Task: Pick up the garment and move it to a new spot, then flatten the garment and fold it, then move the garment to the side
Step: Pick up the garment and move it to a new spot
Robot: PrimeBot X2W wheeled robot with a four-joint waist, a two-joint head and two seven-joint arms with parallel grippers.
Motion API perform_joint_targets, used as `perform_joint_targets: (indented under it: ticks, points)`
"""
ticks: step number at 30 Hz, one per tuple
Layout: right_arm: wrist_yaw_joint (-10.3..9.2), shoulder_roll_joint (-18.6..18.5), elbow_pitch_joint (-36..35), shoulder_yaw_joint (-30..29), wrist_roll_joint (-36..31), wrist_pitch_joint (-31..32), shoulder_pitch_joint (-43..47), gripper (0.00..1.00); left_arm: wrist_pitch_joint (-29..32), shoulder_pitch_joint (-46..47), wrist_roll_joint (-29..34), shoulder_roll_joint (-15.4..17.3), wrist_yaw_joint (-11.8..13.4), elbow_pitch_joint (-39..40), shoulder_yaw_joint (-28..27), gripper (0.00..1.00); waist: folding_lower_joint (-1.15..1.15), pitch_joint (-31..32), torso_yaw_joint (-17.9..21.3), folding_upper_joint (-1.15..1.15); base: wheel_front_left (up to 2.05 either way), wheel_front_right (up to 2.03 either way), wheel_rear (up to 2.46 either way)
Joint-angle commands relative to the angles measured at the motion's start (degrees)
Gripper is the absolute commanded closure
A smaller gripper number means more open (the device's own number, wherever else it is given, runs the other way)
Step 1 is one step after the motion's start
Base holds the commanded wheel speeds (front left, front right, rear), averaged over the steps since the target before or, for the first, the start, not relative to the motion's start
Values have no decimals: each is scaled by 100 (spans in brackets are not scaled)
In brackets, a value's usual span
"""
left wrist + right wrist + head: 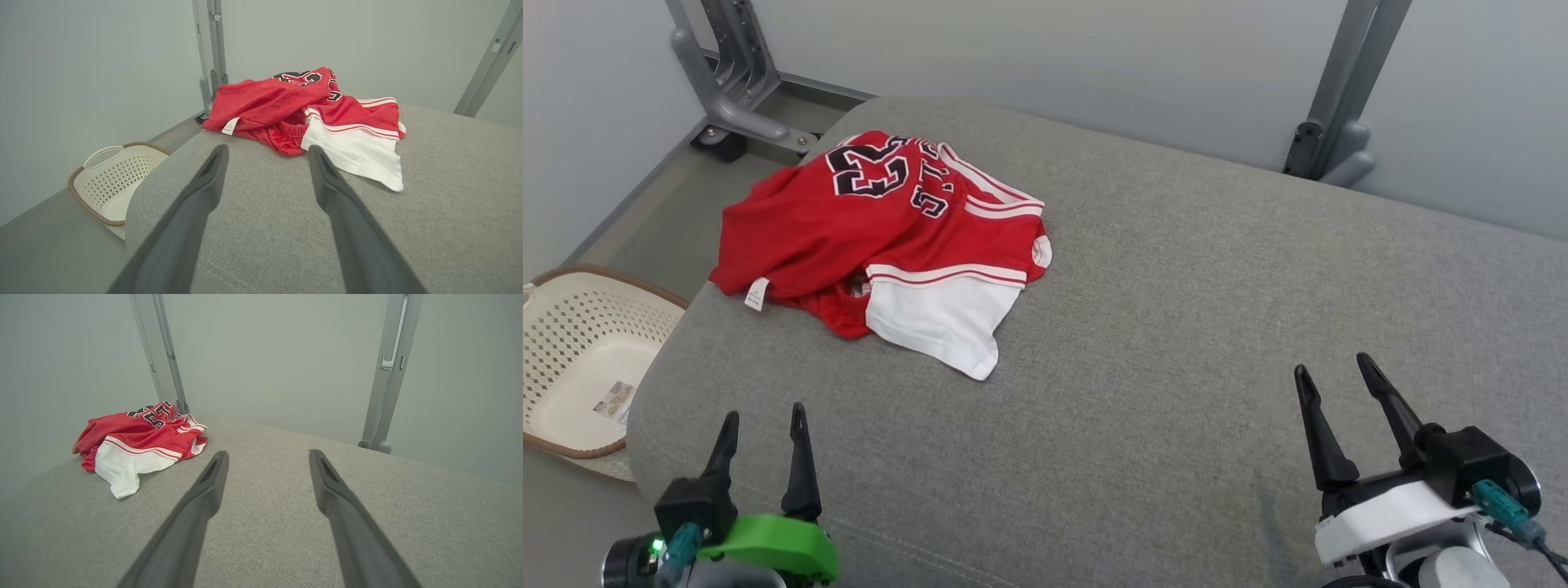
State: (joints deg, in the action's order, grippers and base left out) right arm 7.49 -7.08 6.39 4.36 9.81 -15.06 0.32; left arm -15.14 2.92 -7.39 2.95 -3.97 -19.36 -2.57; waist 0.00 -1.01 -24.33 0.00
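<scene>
We see the garment (882,229), a crumpled red mesh jersey with white striped trim, at the grey woven cushion's (1176,327) far left corner. Our left pincer (764,412) and right pincer (1333,365) are spread wide and empty near its front edge.

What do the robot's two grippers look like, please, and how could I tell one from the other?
Both carry two long, dark, tapering fingers on a black block with a teal plug. The left gripper sits on a bright green bracket, with a small green light beside it. The right gripper has a white bracket and a dark cable.
</scene>
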Motion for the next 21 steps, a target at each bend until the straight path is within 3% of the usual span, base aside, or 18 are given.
perform_joint_targets:
  ticks: [1,6,12,18,21]
  points:
    - [0,-66,-37,-9,-11,-18,-122,0,-2,182,-74,-4,-24,-83,10,0,0,-336,174,0,0,0,0]
    - [0,-270,-88,95,-45,-18,-439,0,159,1209,-607,-6,-74,-854,284,0,0,-987,399,0,0,0,0]
    - [0,-413,-89,256,-28,-18,-831,0,980,2562,-1048,-1,-86,-1800,630,0,0,-1631,691,0,0,0,0]
    - [0,-420,-72,349,-2,-18,-1073,0,1748,3571,-1075,134,167,-2542,629,0,0,-1905,925,0,0,0,0]
    - [0,-407,-80,364,11,-18,-1177,0,1893,3912,-1039,310,409,-2897,539,0,0,-1990,1044,0,0,0,0]
